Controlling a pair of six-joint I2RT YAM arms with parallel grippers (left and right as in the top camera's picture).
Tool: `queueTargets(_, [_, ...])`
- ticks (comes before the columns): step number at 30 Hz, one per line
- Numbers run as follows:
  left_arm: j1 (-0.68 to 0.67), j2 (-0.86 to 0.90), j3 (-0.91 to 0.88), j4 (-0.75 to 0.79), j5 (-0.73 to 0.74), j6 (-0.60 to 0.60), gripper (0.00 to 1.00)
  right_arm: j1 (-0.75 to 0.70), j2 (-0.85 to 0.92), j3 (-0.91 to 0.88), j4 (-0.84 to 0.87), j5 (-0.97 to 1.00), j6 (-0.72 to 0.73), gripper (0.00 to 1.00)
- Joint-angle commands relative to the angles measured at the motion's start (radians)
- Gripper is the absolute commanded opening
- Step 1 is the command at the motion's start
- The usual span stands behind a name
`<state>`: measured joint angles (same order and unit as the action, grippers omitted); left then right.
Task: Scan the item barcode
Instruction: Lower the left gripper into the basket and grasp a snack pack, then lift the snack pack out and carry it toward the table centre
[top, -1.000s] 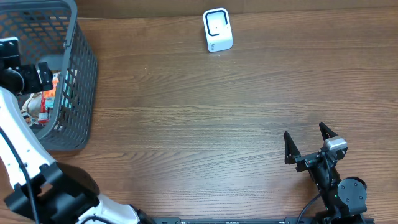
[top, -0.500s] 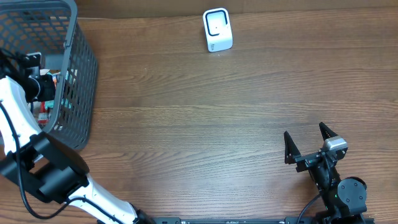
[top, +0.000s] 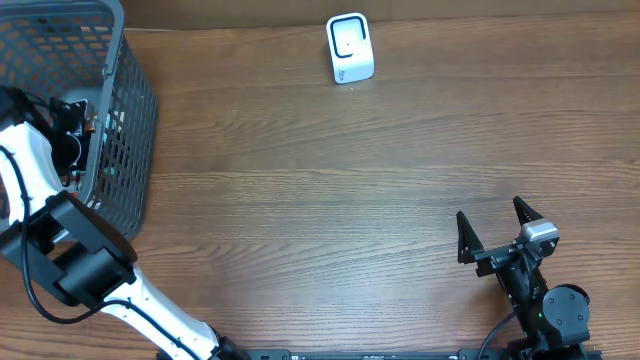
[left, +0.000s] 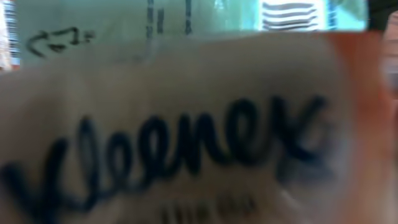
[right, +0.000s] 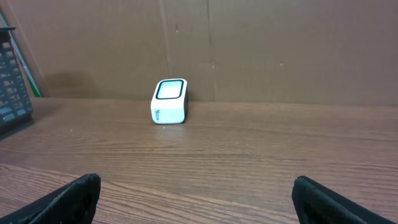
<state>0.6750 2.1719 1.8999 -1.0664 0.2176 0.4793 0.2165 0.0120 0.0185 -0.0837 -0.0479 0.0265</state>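
Observation:
A pale tissue pack (left: 186, 118) with blurred dark "Kleenex" lettering fills the left wrist view, very close to the camera. Behind it lies a teal and white package (left: 205, 15) with dark stripes. My left gripper (top: 72, 118) is down inside the grey mesh basket (top: 132, 110); its fingers do not show in its own view and nothing is seen gripped. The white barcode scanner (top: 350, 48) stands at the table's far edge and also appears as the scanner (right: 169, 101) ahead in the right wrist view. My right gripper (top: 489, 210) rests open and empty at the front right.
The basket (right: 12, 81) stands at the table's left end with orange and white items inside, half hidden by the mesh. A brown cardboard wall (right: 249, 43) backs the table. Bare wooden tabletop (top: 330, 200) lies between the basket, the scanner and the right arm.
The left arm has swung and reached deeper into the basket, bringing its gripper closer to the items. The right arm has not moved.

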Motion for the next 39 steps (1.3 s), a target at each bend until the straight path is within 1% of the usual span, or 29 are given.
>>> queueTargets(1, [0.003,0.016,0.017,0.008,0.027,0.022,0.97,-0.004,-0.009,-0.01,0.003,0.001,0.004,1.0])
queueTargets(3, [0.003,0.016,0.017,0.015,0.027,0.021,0.9,-0.004,-0.009,-0.01,0.003,0.002,0.004,1.0])
queueTargets(4, [0.003,0.016,0.015,0.016,0.027,0.021,0.84,-0.004,-0.009,-0.01,0.003,0.001,0.004,1.0])
queueTargets(5, [0.002,0.016,0.01,0.017,0.027,0.021,0.82,-0.004,-0.009,-0.01,0.003,0.001,0.004,1.0])
queueTargets(10, [0.0,0.016,-0.04,0.05,0.027,0.022,0.84,-0.004,-0.009,-0.01,0.003,0.001,0.004,1.0])
queueTargets(15, [-0.001,0.016,-0.046,0.062,0.028,0.014,0.81,-0.004,-0.009,-0.01,0.003,0.002,0.004,1.0])
queueTargets(19, [-0.001,0.016,-0.046,0.061,0.028,0.014,0.65,-0.004,-0.009,-0.01,0.003,0.002,0.004,1.0])
queueTargets(22, [-0.001,0.007,-0.042,0.06,0.027,0.014,0.55,-0.004,-0.009,-0.01,0.003,0.001,0.004,1.0])
queueTargets(24, [-0.001,-0.001,-0.029,0.056,0.028,0.012,0.45,-0.004,-0.009,-0.01,0.003,0.002,0.004,1.0])
queueTargets(25, [-0.001,-0.006,-0.019,0.053,0.028,0.01,0.43,-0.004,-0.009,-0.01,0.003,0.002,0.004,1.0])
queueTargets(31, [-0.001,-0.061,0.04,0.04,0.045,-0.031,0.42,-0.004,-0.009,-0.01,0.003,0.002,0.004,1.0])
queueTargets(39, [-0.001,-0.219,0.085,0.047,0.041,-0.087,0.43,-0.004,-0.009,-0.01,0.003,0.002,0.004,1.0])
